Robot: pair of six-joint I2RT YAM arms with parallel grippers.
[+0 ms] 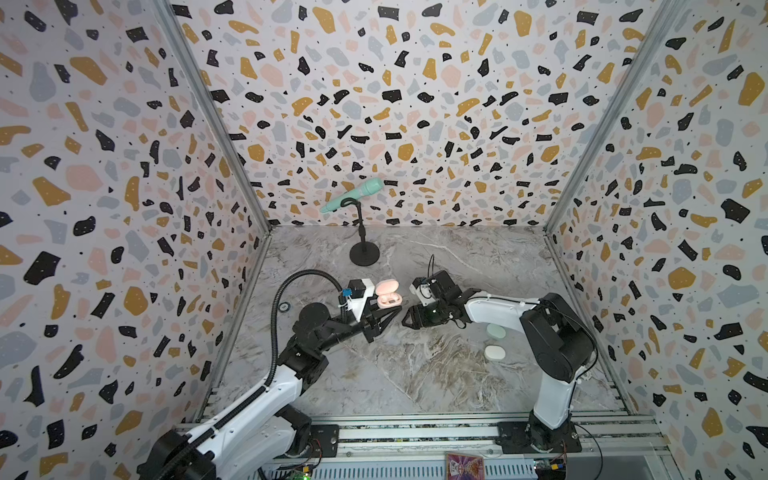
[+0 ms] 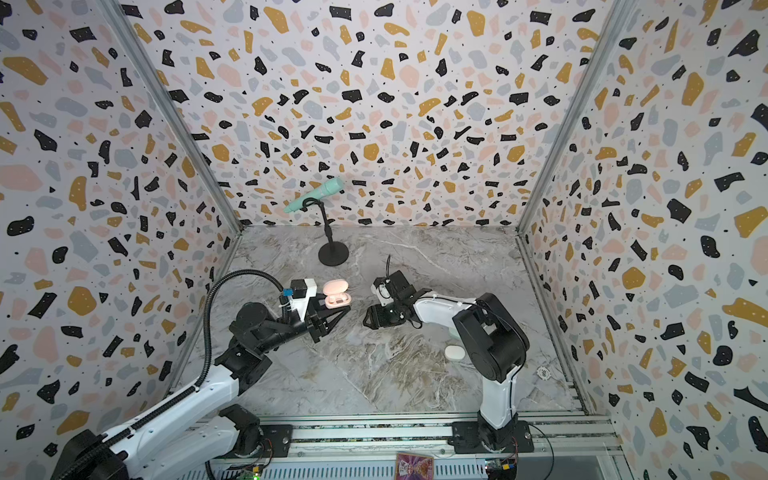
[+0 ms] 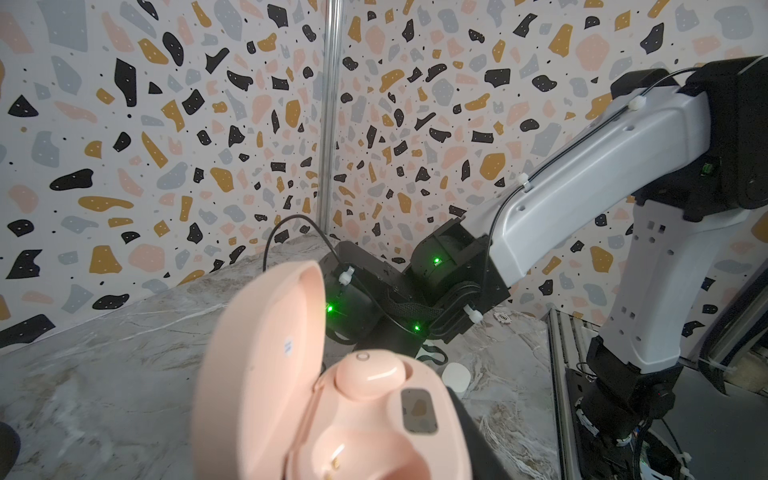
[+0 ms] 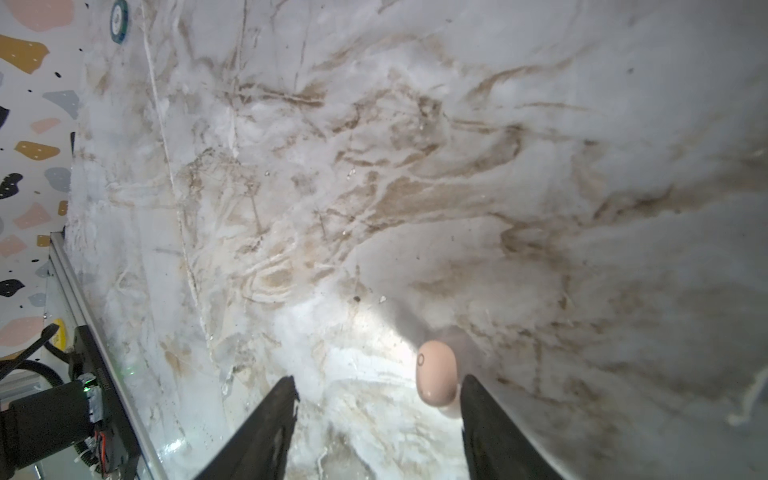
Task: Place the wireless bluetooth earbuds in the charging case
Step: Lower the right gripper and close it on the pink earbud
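Observation:
The pale pink charging case (image 1: 386, 294) is lifted off the table with its lid open, and my left gripper (image 1: 388, 318) is shut on it. In the left wrist view one pink earbud (image 3: 365, 374) sits in a socket of the case (image 3: 266, 374), while the other socket (image 3: 345, 453) is empty. A second pink earbud (image 4: 436, 374) lies on the marble table. My right gripper (image 4: 378, 386) stands open over it, the bud touched by neither finger. In both top views the right gripper (image 1: 409, 320) is low on the table, just right of the case.
A mint case (image 1: 496, 331) and a white case (image 1: 494, 353) lie shut under the right arm. A mint microphone on a black stand (image 1: 363, 253) is at the back. Poker chips lie at the left wall (image 1: 284, 307) and at the right (image 2: 543, 372).

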